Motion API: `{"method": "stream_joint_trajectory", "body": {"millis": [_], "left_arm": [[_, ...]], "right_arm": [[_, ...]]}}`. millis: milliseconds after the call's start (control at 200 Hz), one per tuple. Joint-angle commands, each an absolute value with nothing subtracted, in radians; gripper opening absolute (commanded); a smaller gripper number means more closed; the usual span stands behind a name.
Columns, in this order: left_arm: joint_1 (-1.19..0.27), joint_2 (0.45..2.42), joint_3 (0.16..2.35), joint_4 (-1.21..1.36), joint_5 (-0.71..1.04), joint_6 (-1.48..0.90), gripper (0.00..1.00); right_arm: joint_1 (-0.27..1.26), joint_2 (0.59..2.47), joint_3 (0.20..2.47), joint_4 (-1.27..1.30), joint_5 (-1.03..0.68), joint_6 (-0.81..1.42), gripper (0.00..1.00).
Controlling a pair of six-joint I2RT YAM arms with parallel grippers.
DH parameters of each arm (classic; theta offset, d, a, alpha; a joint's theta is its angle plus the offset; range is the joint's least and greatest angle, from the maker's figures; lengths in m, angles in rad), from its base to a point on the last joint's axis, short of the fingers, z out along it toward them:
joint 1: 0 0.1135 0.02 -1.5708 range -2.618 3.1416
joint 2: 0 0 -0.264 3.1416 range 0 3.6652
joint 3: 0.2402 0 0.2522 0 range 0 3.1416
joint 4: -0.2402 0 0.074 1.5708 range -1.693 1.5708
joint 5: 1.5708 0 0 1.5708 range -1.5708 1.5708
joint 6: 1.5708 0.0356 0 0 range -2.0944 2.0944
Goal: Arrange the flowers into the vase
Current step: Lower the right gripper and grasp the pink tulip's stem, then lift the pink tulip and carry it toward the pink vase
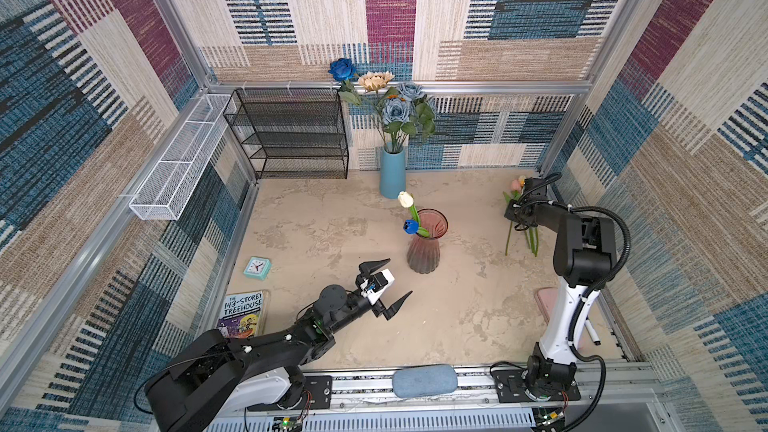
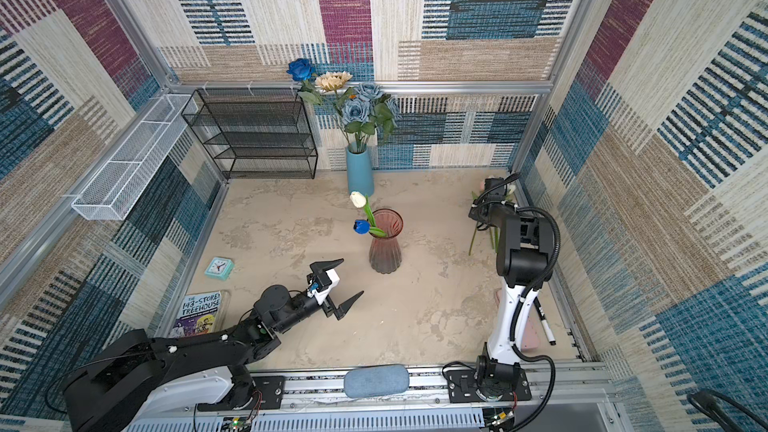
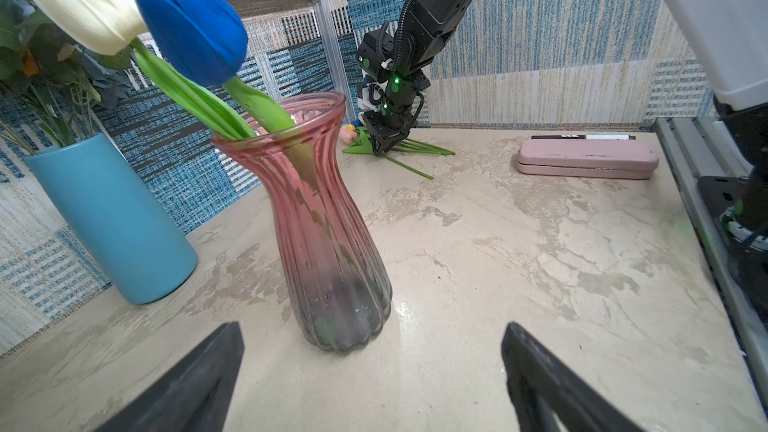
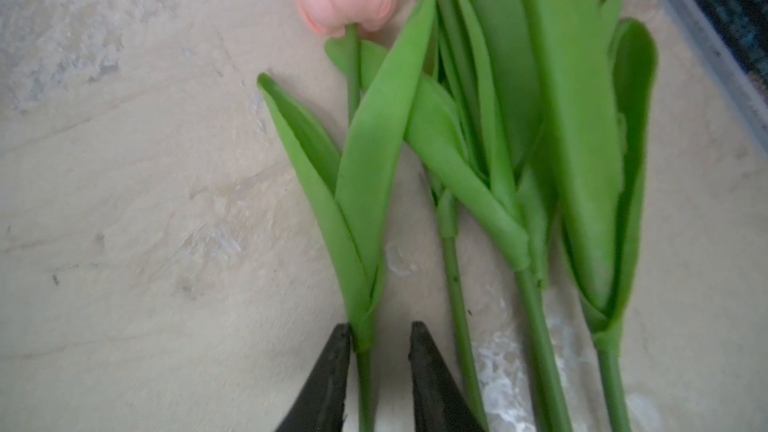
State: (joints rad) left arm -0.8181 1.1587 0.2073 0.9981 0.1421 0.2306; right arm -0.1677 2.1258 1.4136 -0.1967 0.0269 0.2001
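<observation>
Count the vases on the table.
2. The ribbed pink glass vase stands centrally with a white tulip and a blue tulip; the plain light-blue cylindrical vase stands behind it by the back wall. None looks hidden.

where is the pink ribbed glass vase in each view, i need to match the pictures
Top view: pink ribbed glass vase just right of centre.
Top view: the vase at centre.
Left wrist view: the vase mid-frame, close up.
Right wrist view: not in it.
Shared landmark: the tall light-blue cylinder vase standing apart behind it, seen in all but the right wrist view.
</observation>
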Motion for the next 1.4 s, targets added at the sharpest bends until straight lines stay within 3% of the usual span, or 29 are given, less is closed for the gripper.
{"method": "stream_joint_trajectory", "body": {"millis": [0, 481, 941, 1397], "left_arm": [[-0.818, 1.154, 0.216, 1.008, 0.160, 0.238, 1.00], [-0.818, 1.146, 0.210, 1.012, 0.158, 0.240, 1.00], [-0.818, 1.144, 0.208, 1.014, 0.163, 0.242, 1.00], [-0.818, 1.114, 0.200, 0.999, 0.160, 0.243, 1.00]], "right_arm": [[-0.164, 2.137, 1.397, -0.218, -0.021, 0.203, 0.20], [-0.140, 2.049, 1.294, -0.133, -0.107, 0.183, 0.02], [-0.105, 1.883, 1.180, -0.064, -0.216, 0.169, 0.01], [0.056, 1.865, 1.181, -0.034, -0.267, 0.153, 0.00]]}}
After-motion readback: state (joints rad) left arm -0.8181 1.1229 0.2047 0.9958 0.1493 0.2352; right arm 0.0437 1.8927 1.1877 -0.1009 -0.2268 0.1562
